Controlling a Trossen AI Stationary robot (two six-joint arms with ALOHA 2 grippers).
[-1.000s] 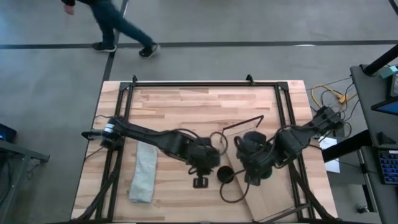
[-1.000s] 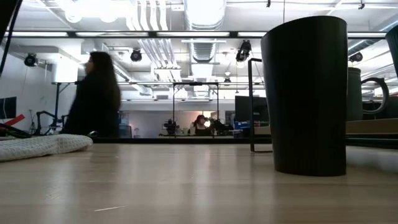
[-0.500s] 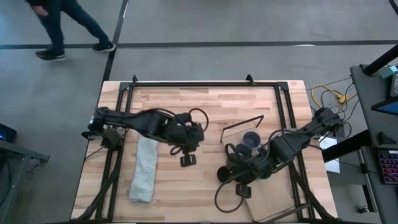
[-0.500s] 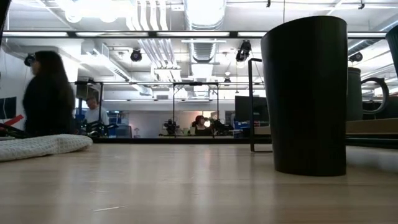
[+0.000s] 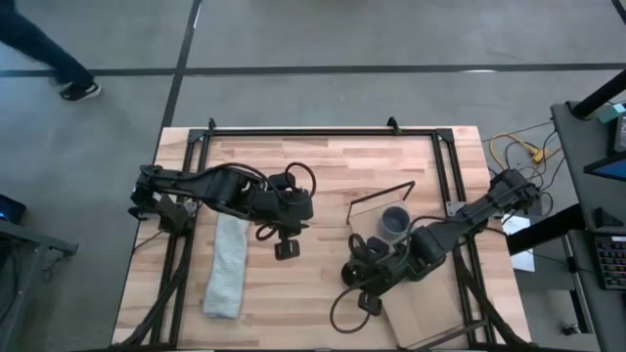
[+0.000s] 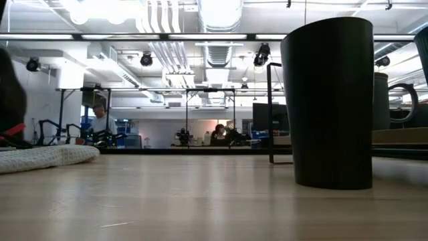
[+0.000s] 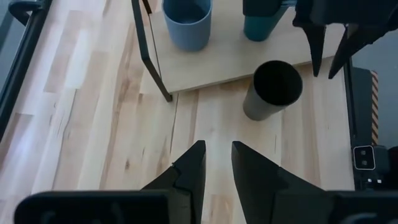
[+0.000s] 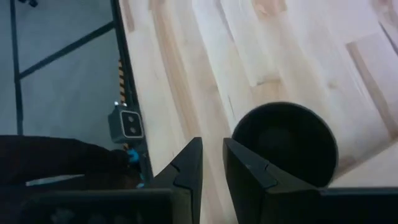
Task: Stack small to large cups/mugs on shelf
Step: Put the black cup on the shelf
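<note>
The black cup (image 7: 273,90) stands upright on the tabletop, just off the pale wood shelf (image 7: 230,62); it also shows in the low view (image 6: 328,100) and the right wrist view (image 8: 286,143). The blue-grey mug (image 7: 186,22) and the dark teal-green cup (image 7: 264,25) stand on the shelf. My right gripper (image 7: 329,46) hangs beside the black cup, on its near side, with its fingers nearly together and touching nothing. My left gripper (image 5: 284,246) is at mid-table, left of the cups, slightly open and empty.
A grey folded cloth (image 5: 227,269) lies at the table's left. The shelf's dark wire frame (image 7: 149,50) stands at the end that points toward the table's far side. Black frame rails run along the table's sides. A person (image 5: 44,49) walks on the floor beyond the far left corner.
My left gripper has drawn back from the black cup toward the table's left and far side. My right gripper has gone from over the shelf toward the table's left and near edge, down beside the black cup, uncovering the blue-grey mug. The cups have stayed put.
</note>
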